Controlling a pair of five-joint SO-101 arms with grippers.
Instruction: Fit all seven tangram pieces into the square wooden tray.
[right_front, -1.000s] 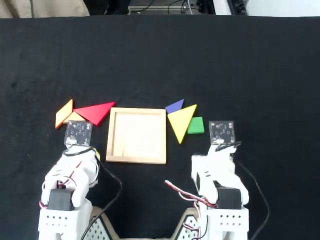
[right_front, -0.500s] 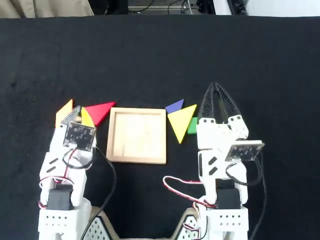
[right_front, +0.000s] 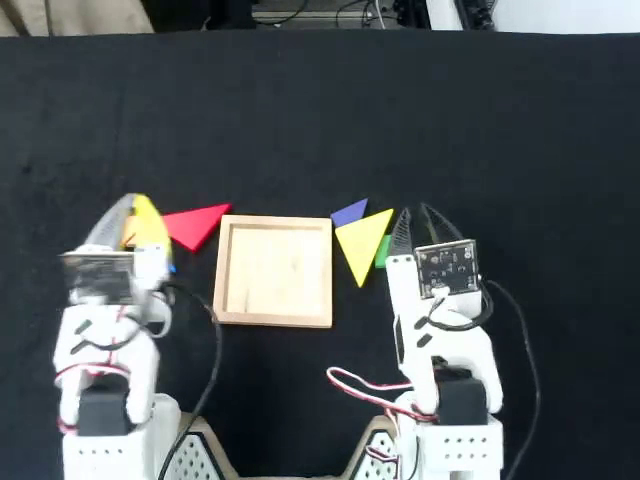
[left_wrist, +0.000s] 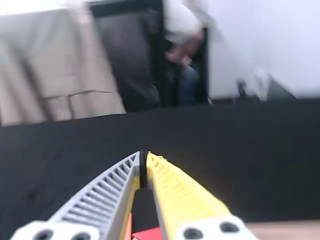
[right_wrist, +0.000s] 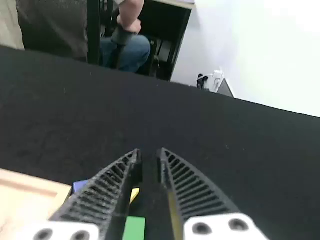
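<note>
Surface: black worktop; room with a seated person beyond its far edge.
Tray: square wooden tray, mid-worktop nearer the near edge, between the two arms, no pieces in it.
Right cluster: yellow triangle just beside the tray's right wall, blue piece touching its far side, green square on its right.
Key relation: right end effector hangs just right of the yellow triangle and partly over the green square. The triangle's long axis runs far-to-near, tip toward the near edge. The right arm is nearer.
Right state: fingers a narrow gap apart, holding nothing.
Left cluster: red triangle at the tray's far-left corner.
Left end effector: just left of the red triangle, fingers pressed together, nothing gripped.
Judgement: no piece placed; the right needs to open wider and drop onto a piece.
</note>
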